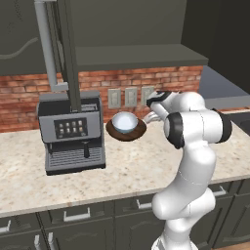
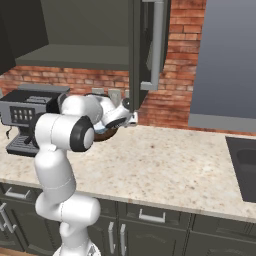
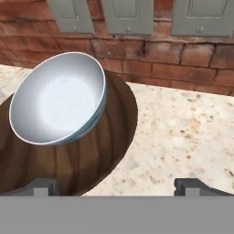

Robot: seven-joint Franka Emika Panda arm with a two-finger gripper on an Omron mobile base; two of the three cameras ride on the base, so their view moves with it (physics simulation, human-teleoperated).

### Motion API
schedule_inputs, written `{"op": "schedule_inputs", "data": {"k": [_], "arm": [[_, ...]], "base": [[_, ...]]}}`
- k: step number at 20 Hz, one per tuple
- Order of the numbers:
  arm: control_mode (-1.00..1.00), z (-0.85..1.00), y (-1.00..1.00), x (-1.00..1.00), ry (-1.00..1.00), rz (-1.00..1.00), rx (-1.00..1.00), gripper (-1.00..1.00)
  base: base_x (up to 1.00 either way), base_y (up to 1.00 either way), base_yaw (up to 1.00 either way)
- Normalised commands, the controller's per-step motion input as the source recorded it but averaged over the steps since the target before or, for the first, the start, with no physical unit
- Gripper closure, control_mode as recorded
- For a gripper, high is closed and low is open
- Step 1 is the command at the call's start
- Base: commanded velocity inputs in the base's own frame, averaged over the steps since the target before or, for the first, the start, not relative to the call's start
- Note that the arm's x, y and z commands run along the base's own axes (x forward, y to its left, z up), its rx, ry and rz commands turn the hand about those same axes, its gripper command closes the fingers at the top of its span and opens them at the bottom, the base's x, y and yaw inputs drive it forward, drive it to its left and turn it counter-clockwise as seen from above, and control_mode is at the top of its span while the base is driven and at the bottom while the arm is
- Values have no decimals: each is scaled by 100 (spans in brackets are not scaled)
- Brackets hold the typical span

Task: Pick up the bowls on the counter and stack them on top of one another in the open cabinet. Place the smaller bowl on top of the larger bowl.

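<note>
Two bowls sit on the counter (image 1: pixel 146 166): one brown bowl (image 1: pixel 113 131) and one pale bowl (image 1: pixel 124 121), the pale one resting inside the brown one. One coffee machine (image 1: pixel 72 132) stands on the same counter. Three wall plates (image 1: pixel 131 96) line the brick wall behind. One open cabinet (image 1: pixel 141 56) hangs above, with one shelf. One gripper (image 3: pixel 116 186) shows two finger tips, set wide apart.

My arm (image 1: pixel 193 146): glossy white rounded segments, dark joint rings, bulbous base link at 6 o'clock. Fingertips (image 3: pixel 43 186) small, dark grey, blocky.
</note>
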Motion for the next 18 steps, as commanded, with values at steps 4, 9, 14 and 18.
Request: {"op": "schedule_inputs", "data": {"k": [4, 9, 14, 18], "arm": [[-100, 0, 0, 0, 0, 0, 0, -100], [-100, -18, 0, 0, 4, 0, 6, -100], [-100, -20, 0, 1, 4, -1, 6, -100], [-100, -17, 1, 8, 10, -2, 11, -100]], "base": [[0, 0, 0], [0, 0, 0], [0, 0, 0], [0, 0, 0]]}}
